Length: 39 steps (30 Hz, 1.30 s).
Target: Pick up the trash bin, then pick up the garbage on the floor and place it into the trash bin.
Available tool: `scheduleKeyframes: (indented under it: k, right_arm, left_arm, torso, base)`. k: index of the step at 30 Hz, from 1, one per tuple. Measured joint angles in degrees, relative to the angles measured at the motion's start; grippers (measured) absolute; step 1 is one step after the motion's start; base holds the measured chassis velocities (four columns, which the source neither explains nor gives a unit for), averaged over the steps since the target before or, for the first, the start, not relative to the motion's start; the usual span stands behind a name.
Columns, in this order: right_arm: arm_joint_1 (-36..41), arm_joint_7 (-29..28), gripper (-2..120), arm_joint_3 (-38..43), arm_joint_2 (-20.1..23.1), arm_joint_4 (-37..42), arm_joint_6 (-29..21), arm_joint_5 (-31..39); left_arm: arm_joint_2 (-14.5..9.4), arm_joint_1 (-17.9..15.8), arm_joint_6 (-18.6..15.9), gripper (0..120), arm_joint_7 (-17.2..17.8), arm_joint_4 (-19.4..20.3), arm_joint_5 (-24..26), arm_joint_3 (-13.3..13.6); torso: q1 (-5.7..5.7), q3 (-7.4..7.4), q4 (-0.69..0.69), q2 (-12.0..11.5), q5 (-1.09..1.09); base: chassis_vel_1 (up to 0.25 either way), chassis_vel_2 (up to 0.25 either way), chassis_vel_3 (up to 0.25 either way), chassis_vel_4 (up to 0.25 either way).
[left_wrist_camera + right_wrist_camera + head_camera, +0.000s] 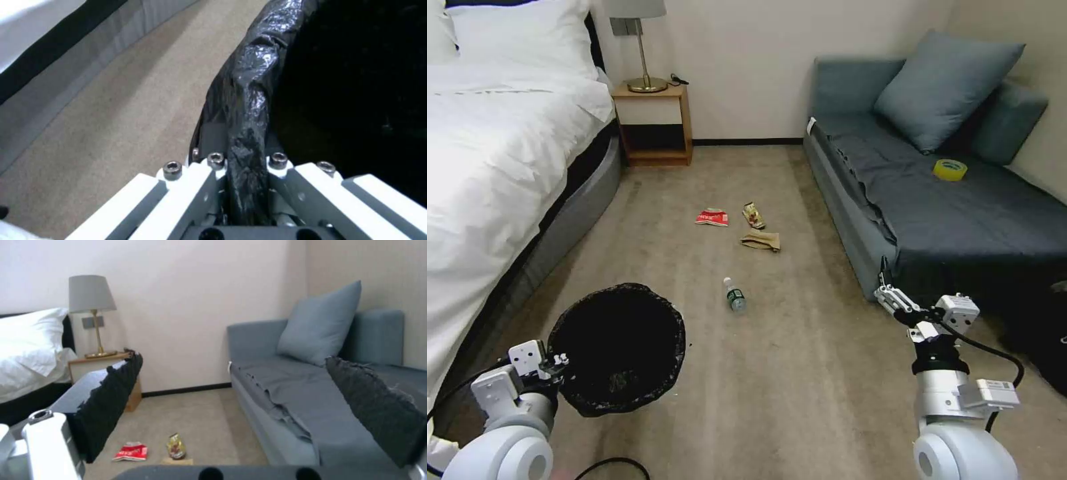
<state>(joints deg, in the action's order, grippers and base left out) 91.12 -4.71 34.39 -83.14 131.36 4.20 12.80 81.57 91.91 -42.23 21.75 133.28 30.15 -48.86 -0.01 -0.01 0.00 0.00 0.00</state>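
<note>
A white bed (pixel 487 153) fills the left of the head view, a wooden nightstand (pixel 654 123) with a brass lamp (pixel 642 47) stands at the upper centre, and a grey-blue sofa (pixel 934 193) carrying a cushion (pixel 944 87) and a yellow tape roll (pixel 950 169) runs down the right. The carpet lane between bed and sofa is open.

The trash bin (pixel 617 347) sits at the lower left, mouth facing up, black liner folded over the rim. The left pincer (pixel 554 363) is clamped on its near rim; in the left wrist view the fingers (pixel 209 180) squeeze a fold of bag.

The garbage lies mid-frame: a red wrapper (pixel 712 217), a gold wrapper (pixel 754 215), a tan paper bag (pixel 761 241), and a plastic bottle (pixel 734 295) on its side, cap toward the far wall, long axis nearly along the lane.

The right pincer (pixel 887 283) hovers at the lower right beside the sofa's front, spread wide and empty.
</note>
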Motion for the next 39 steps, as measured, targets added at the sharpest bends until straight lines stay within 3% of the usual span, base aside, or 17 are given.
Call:
scheduleKeyframes:
  k: [31,39]
  right_arm:
    - [-0.4,1.4,100,0.2,1.4,-1.4,3.5,-3.2]
    - [-2.0,-1.1,100,-2.5,5.8,-2.6,-2.1,0.4]
  left_arm:
    - [-0.5,-1.5,0.9,3,-0.8,-2.3,1.0,-1.9]
    - [-0.3,-3.1,0.4,3,-0.7,-3.2,1.5,-3.0]
  torso:
    - [0.02,0.02,0.0,0.0,0.0]
    - [0.0,0.0,-0.01,0.0,0.0]
  base:
    - [-0.23,0.231,0.232,-0.232]
    - [0.037,-0.016,-0.04,0.014]
